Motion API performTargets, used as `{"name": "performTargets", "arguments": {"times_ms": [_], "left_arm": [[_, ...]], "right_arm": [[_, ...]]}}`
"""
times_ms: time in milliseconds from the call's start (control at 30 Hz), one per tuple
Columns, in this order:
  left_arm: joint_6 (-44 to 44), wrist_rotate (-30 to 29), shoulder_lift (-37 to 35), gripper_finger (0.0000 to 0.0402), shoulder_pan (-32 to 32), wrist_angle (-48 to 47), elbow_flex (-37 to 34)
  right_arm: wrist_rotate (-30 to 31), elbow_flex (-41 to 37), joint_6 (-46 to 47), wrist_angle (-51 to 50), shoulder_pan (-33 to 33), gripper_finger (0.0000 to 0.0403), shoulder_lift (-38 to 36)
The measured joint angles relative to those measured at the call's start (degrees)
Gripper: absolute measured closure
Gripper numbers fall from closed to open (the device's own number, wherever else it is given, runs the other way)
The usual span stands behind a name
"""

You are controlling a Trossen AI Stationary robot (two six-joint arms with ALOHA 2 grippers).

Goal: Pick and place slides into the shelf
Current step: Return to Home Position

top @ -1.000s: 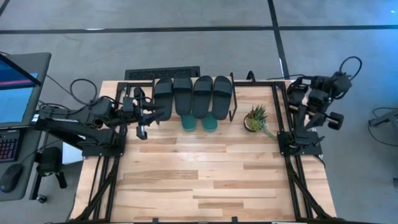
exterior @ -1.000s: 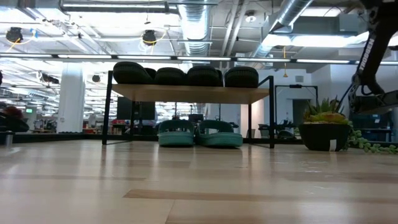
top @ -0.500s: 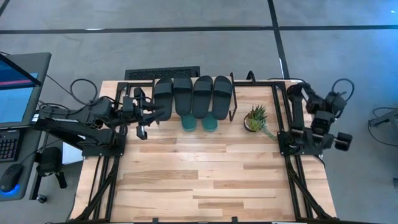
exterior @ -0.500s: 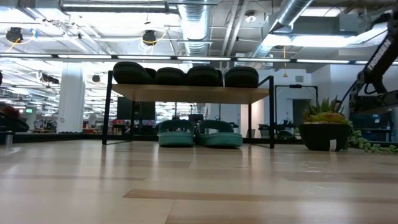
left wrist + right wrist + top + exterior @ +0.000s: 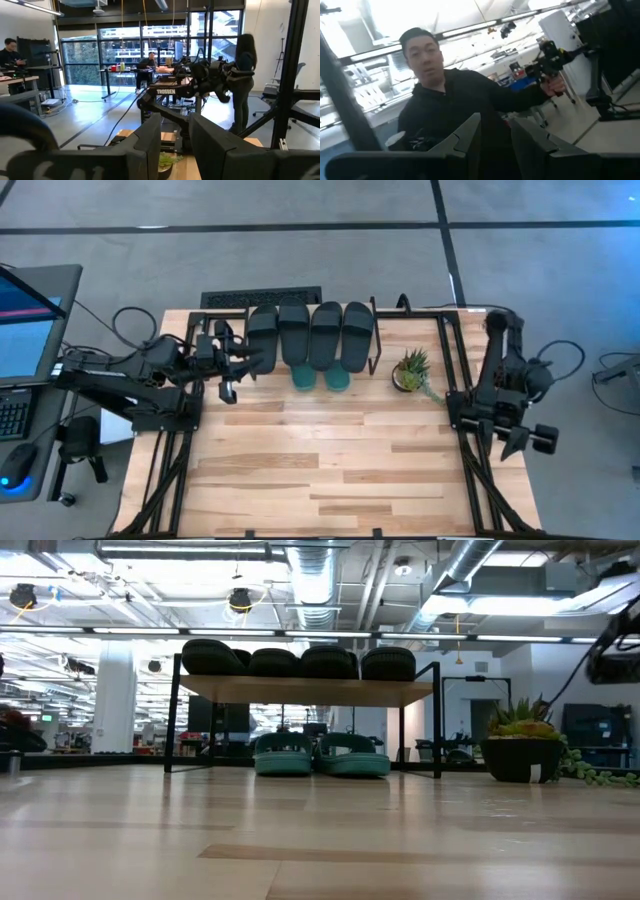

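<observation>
Black slides (image 5: 295, 330) on shelf (image 5: 300, 690), teal slides (image 5: 305, 378) beneath, left gripper (image 5: 250, 363) slightly spread beside them, right gripper (image 5: 515, 442) slightly spread, well apart

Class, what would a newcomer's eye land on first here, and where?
Four black slides line the top of the shelf at the far edge of the table, with two teal slides side by side beneath it. A potted plant stands right of the shelf; the left gripper hangs by its left end, the right gripper at the table's right edge.
</observation>
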Motion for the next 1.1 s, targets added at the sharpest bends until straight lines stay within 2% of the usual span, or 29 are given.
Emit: {"name": "performTargets", "arguments": {"times_ms": [100, 233, 367, 500, 700, 800, 867, 967, 1100], "left_arm": [[0.3, 0.0, 0.0, 0.031, 0.0, 1.1, 0.0], [0.6, 0.0, 0.0, 0.031, 0.0, 1.6, 0.0], [0.6, 0.9, 0.0, 0.031, 0.0, 1.6, 0.0], [0.6, 1.9, 0.0, 0.031, 0.0, 1.1, 0.0], [0.6, 1.9, 0.0, 0.031, -0.5, 0.5, 0.0], [0.8, 1.9, 0.0, 0.031, -0.8, 0.3, 0.0], [0.8, 1.8, -0.2, 0.031, -0.9, -0.7, 0.0], [0.1, -0.2, -0.4, 0.031, -0.9, -2.9, 0.0], [0.4, -1.1, -0.8, 0.031, -0.8, -0.5, -2.1]], "right_arm": [[-6.1, 0.0, 3.7, -0.4, -6.8, 0.0305, 2.0], [-18.1, 0.0, 8.2, 0.5, -17.7, 0.0305, 4.7], [-30.3, 0.0, 8.3, 2.2, -28.8, 0.0305, 5.8], [-38.3, 0.0, 5.7, 1.4, -38.6, 0.0305, 3.9], [-44.1, 0.0, 4.5, -5.2, -51.2, 0.0305, -1.1], [-44.7, 0.0, 3.8, -9.1, -55.9, 0.0305, -3.2], [-44.1, 0.0, 1.4, -11.5, -58.6, 0.0305, -4.4], [-39.7, 0.0, -3.3, -14.9, -62.5, 0.0305, -5.8], [-37.0, 0.0, -7.0, -17.0, -66.7, 0.0305, -7.1]]}}
